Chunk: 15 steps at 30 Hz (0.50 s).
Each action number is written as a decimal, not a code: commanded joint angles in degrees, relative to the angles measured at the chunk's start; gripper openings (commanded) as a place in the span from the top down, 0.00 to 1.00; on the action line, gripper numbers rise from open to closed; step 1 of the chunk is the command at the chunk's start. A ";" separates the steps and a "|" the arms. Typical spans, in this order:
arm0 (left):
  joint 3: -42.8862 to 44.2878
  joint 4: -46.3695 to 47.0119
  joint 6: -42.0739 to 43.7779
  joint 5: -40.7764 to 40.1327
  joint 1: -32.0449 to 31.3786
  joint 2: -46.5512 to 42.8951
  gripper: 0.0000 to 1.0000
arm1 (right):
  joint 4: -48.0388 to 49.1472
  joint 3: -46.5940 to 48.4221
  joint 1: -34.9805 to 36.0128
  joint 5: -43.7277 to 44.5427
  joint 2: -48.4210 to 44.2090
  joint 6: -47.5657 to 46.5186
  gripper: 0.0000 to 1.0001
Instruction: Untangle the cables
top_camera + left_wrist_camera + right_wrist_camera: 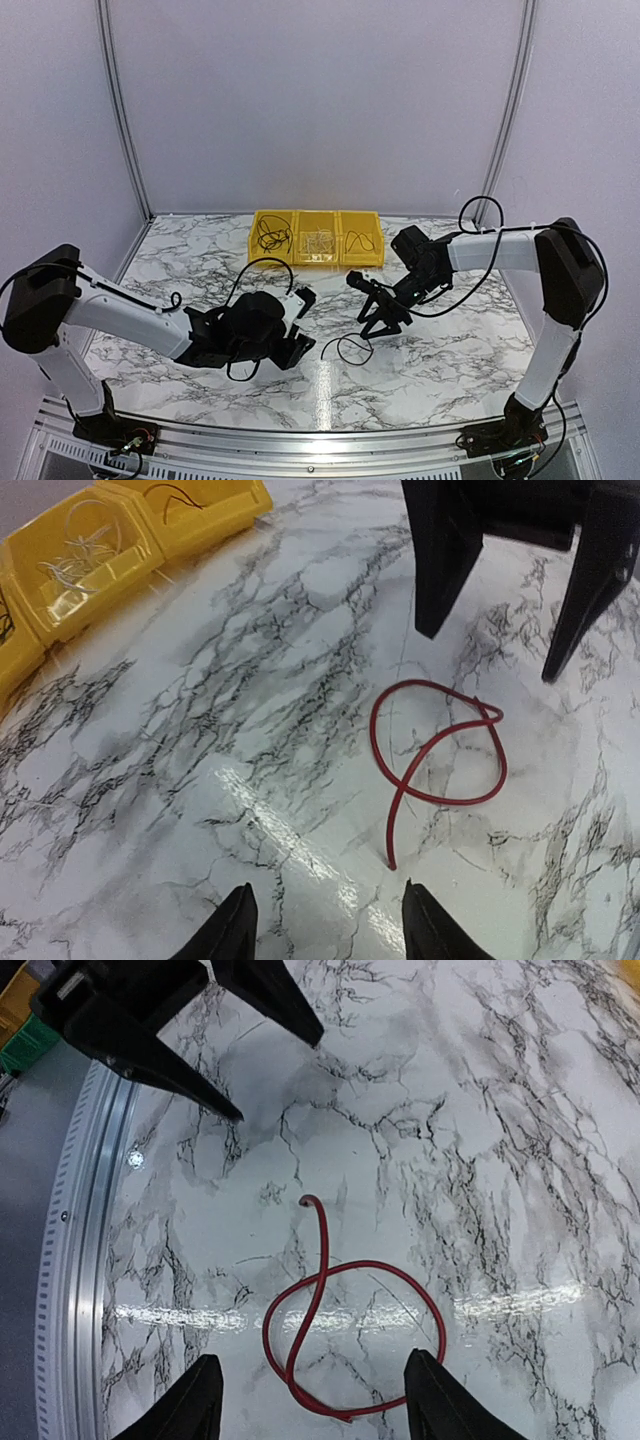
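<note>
One red cable (pixel 440 745) lies on the marble table as a single crossed loop, its free end pointing at my left gripper (pixel 325 930). That gripper is open and empty, just short of the cable's end. My right gripper (pixel 312 1395) hovers open over the same red cable (pixel 350 1335), touching nothing. From above, the loop (pixel 350 348) sits between the left gripper (pixel 304 322) and the right gripper (pixel 364 306), which face each other. More cables rest in the yellow bins: a black one (pixel 270 237), pale ones (pixel 318 241) and another black one (pixel 356 243).
Three joined yellow bins (pixel 337 259) stand at the back of the table, behind both grippers. The table's metal front rail (pixel 75 1260) runs close to the left of the red loop in the right wrist view.
</note>
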 commanded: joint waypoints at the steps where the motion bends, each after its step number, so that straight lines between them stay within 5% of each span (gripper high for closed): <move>1: -4.83 12.18 -6.10 -11.78 0.28 -5.05 0.47 | 2.13 -0.22 3.74 7.81 1.09 0.83 0.38; 9: -7.42 18.60 -21.66 -30.05 -0.41 -2.78 0.44 | 2.35 0.76 7.21 12.40 4.07 1.64 0.43; 12: -7.61 18.79 -24.64 -37.69 -1.85 -0.72 0.45 | 1.56 1.59 7.38 12.41 4.72 1.73 0.59; 15: -6.87 18.89 -24.48 -45.72 -4.33 2.37 0.45 | 1.14 2.76 7.38 12.35 4.59 1.99 0.86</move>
